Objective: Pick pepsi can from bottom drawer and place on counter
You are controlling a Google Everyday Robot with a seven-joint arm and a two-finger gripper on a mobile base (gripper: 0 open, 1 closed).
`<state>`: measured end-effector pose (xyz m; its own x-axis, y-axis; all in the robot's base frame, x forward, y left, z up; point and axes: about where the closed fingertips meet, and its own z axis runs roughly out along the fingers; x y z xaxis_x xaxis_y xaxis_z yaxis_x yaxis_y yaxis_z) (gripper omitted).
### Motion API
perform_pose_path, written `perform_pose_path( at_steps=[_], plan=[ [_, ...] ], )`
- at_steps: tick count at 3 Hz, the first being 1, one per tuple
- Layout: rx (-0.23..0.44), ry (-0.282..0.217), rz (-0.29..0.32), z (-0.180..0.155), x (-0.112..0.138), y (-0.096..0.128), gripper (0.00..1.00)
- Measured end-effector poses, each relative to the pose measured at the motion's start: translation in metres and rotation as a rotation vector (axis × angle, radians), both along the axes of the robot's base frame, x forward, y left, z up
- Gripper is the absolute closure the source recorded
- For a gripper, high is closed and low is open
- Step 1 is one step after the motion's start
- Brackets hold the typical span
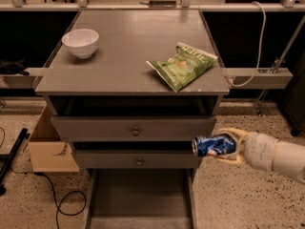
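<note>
The blue pepsi can (213, 146) lies on its side in my gripper (228, 146), silver end pointing left. The gripper is shut on it and holds it in the air to the right of the cabinet, level with the second knobbed drawer, above and right of the bottom drawer. The bottom drawer (138, 199) is pulled open toward me; its grey floor is bare. The counter (128, 46) is the grey top of the cabinet, well above and left of the can.
A white bowl (80, 42) sits at the counter's left rear. A green chip bag (182, 64) lies at its right front. Two knobbed drawers (135, 128) are below. A cardboard box (47, 144) and cables lie on the floor at left.
</note>
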<state>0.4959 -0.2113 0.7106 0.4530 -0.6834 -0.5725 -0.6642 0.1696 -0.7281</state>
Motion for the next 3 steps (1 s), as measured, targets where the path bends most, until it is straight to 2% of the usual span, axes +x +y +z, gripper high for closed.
perform_pose_path(
  at_steps=[1, 2, 3],
  plan=[
    [-0.051, -0.063, 0.02, 0.063, 0.006, -0.01, 1.0],
    [-0.051, -0.064, 0.02, 0.063, 0.006, -0.01, 1.0],
    [-0.066, -0.1, 0.045, 0.083, 0.009, -0.007, 1.0]
  ],
)
